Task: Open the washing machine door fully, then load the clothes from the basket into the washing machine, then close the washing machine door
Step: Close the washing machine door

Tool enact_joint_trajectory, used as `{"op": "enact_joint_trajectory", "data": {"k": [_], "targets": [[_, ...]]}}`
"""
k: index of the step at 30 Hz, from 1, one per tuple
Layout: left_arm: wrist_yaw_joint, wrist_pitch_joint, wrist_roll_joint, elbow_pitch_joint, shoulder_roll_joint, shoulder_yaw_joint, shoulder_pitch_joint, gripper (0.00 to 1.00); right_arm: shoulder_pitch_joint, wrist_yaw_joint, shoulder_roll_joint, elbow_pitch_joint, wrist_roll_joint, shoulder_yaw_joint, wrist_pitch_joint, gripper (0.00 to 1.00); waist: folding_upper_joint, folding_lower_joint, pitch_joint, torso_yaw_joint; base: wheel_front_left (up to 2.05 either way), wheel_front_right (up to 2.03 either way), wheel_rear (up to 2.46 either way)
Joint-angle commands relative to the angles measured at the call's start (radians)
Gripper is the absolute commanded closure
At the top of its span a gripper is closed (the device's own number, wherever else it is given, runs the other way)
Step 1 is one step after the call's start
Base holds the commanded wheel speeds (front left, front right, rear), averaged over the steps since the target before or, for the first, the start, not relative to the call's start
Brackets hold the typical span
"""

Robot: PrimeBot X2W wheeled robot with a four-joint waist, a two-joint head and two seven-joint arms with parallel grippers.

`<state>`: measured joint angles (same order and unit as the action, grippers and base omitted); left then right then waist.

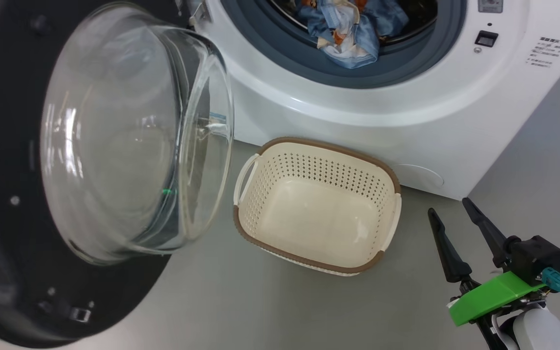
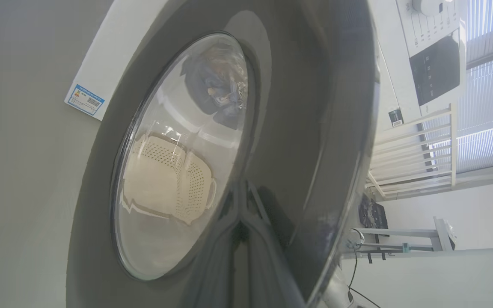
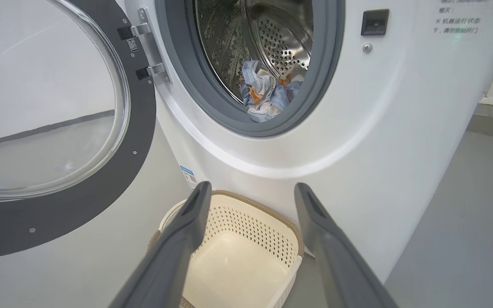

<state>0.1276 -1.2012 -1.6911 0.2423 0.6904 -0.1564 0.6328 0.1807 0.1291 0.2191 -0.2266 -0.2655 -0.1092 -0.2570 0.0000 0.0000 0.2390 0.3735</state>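
The washing machine (image 1: 406,116) stands at the top with its door (image 1: 12,253) swung out to the left, glass bowl toward me. The clothes (image 1: 343,29) lie as a blue bundle in the drum mouth, also seen as clothes (image 3: 268,94) on the grey gasket. The basket (image 1: 328,146) sits on the floor before the machine with nothing in it. My right gripper (image 1: 448,206) is open to the right of the basket, and its fingers (image 3: 250,188) frame the basket's far rim (image 3: 229,196). My left gripper (image 2: 242,214) is shut, close against the door's glossy outer ring (image 2: 306,128).
Grey floor (image 1: 241,301) runs around the basket, with room on the machine's right side (image 1: 542,160). The latch socket (image 1: 485,38) sits right of the drum opening. A blue label (image 2: 84,99) marks the machine's lower corner. A white rail (image 2: 417,145) and window blinds stand beyond.
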Motion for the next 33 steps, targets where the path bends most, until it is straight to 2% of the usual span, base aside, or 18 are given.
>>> {"op": "enact_joint_trajectory", "data": {"k": [1, 11, 18, 33], "targets": [[0.003, -0.021, -0.013, -0.053, 0.046, -0.036, 0.007, 1.00, -0.014, 0.002, -0.007, 0.029, -0.011, -0.014, -0.005, 0.00, 0.0000, 0.0000, -0.006, -0.016, 0.00, 0.00, 0.00], [0.003, -0.083, -0.019, -0.189, -0.009, -0.029, 0.001, 1.00, -0.034, 0.002, -0.031, 0.043, -0.007, 0.014, -0.005, 0.00, 0.0000, 0.0000, -0.016, -0.092, 0.00, 0.00, 0.00], [0.003, -0.085, -0.010, -0.254, -0.054, -0.024, 0.025, 1.00, -0.037, 0.002, -0.049, 0.054, -0.005, 0.027, -0.005, 0.00, 0.0000, 0.0000, -0.011, -0.162, 0.00, 0.00, 0.00], [0.003, -0.054, 0.068, -0.242, -0.150, 0.043, 0.144, 1.00, -0.026, 0.002, -0.105, 0.078, 0.000, 0.055, -0.005, 0.00, 0.0000, 0.0000, 0.018, -0.334, 0.00, 0.00, 0.00]]}}
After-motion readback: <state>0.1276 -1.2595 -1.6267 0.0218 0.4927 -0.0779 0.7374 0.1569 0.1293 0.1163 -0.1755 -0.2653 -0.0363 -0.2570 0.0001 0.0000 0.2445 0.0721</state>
